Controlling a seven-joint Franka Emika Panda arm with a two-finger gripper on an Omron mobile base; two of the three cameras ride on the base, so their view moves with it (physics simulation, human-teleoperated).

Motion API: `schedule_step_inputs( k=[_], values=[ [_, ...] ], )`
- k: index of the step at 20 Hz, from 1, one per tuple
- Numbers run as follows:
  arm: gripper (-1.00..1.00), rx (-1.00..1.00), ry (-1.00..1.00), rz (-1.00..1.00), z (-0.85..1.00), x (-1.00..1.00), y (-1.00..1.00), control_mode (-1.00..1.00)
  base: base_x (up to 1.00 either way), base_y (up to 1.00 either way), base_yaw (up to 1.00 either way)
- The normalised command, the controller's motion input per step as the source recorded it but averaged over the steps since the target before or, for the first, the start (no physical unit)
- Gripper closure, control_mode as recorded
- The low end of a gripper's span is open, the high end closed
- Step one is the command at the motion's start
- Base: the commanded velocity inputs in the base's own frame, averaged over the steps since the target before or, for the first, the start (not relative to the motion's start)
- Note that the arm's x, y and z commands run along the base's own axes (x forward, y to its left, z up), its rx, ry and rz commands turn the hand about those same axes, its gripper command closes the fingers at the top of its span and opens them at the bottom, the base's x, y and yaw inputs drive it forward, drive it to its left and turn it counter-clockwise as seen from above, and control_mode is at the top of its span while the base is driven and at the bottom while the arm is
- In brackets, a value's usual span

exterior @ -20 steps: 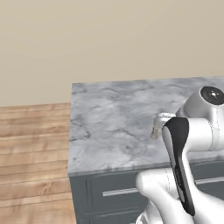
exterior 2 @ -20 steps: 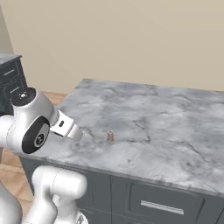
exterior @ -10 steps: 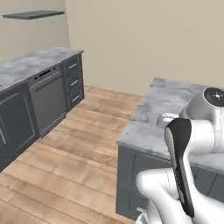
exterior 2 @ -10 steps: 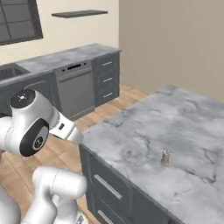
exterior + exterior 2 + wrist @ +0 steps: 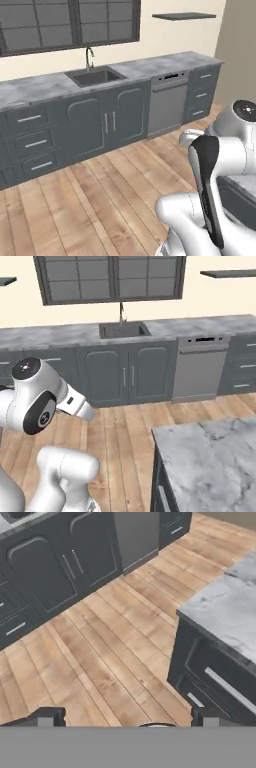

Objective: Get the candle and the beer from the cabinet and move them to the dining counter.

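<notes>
Base has swung round since before: sink run (image 5: 122, 331) and shelf (image 5: 184, 16) now ahead, island (image 5: 210, 456) off to the side. Gripper (image 5: 127, 718) wide open, empty, over floor (image 5: 115, 662).

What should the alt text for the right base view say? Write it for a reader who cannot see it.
A white robot arm stands on a wooden floor facing a grey kitchen counter run with a sink, tap and dishwasher under a dark window. A marble dining counter fills the lower right; a grey wall shelf hangs upper right.
</notes>
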Motion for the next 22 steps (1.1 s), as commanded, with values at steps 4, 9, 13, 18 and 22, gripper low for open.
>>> schedule_step_inputs(
  k=[4, 9, 13, 18, 22],
  values=[
    [-1.0, 0.0, 0.0, 0.0, 0.0, 0.0, 0.0, 1.0, 0.31, 0.31, 0.58],
    [-1.0, 0.0, 0.0, 0.0, 0.0, 0.0, 0.0, 1.0, 0.6, 0.69, -0.08],
    [-1.0, 0.0, 0.0, 0.0, 0.0, 0.0, 0.0, 1.0, 0.61, 0.72, -0.04],
    [-1.0, 0.0, 0.0, 0.0, 0.0, 0.0, 0.0, 1.0, 0.5, 0.81, 0.02],
    [-1.0, 0.0, 0.0, 0.0, 0.0, 0.0, 0.0, 1.0, 0.34, 0.79, 0.12]
  ],
)
